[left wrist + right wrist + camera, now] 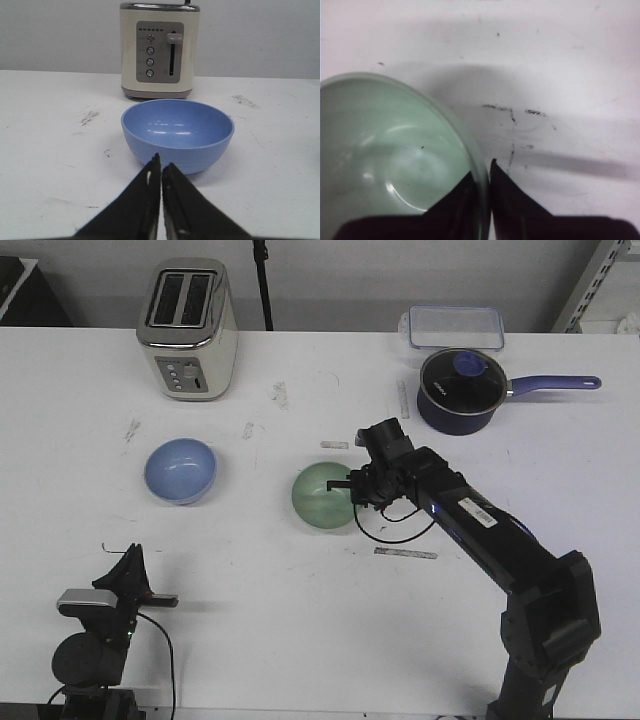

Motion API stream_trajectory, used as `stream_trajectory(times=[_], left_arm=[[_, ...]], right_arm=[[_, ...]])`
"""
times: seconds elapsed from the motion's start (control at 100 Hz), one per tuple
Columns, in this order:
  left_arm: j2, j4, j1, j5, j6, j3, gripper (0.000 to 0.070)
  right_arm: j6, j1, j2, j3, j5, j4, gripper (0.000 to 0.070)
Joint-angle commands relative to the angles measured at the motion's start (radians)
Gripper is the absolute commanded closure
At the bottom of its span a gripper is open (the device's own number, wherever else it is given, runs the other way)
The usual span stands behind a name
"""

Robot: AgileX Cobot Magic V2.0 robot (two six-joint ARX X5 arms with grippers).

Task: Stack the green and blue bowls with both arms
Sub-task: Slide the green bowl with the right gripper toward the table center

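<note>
right gripper [486, 175] pinched the green bowl's [322, 496] rim. left gripper [161, 167] sat clenched, empty, near the blue bowl [177, 133].

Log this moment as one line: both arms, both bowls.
right gripper: shut on green bowl rim | left gripper: shut, empty, in front of blue bowl | bowls: apart, unstacked

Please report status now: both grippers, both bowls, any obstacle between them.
Right gripper shut on green bowl rim. Left gripper shut, empty, facing blue bowl. Nothing between bowls.
</note>
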Motion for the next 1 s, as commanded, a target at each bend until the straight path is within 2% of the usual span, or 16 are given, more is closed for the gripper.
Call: stream_trajectory(times=[0.0,0.21,0.26,0.38,0.56,0.62,0.69,0.75,0.99], left_arm=[[-0.002,0.015,0.000,0.001,0.015,-0.023,0.0699],[-0.002,0.015,0.000,0.001,0.015,-0.023,0.0699],[-0.002,0.015,0.000,0.001,0.015,-0.023,0.0699],[-0.002,0.015,0.000,0.001,0.015,-0.023,0.0699],[-0.002,0.015,0.000,0.001,0.015,-0.023,0.0699],[-0.002,0.015,0.000,0.001,0.015,-0.023,0.0699],[-0.002,0.015,0.000,0.001,0.015,-0.023,0.0699],[-0.002,0.015,0.000,0.001,0.015,-0.023,0.0699],[-0.002,0.015,0.000,0.001,0.014,-0.023,0.0699]], right_arm=[[0.016,0.008,0.023,0.019,0.003,0.007,0.0691],[0.016,0.008,0.023,0.019,0.003,0.009,0.0677],[0.016,0.008,0.023,0.019,0.003,0.006,0.0640],[0.016,0.007,0.023,0.019,0.004,-0.004,0.0498],[0.017,0.007,0.023,0.019,0.004,0.002,0.0465],[0.017,0.008,0.023,0.019,0.003,0.013,0.0374],[0.017,0.007,0.019,0.019,0.003,0.022,0.0233],[0.016,0.007,0.015,0.020,0.003,0.025,0.0183],[-0.016,0.007,-0.026,0.020,0.027,0.031,0.0184]])
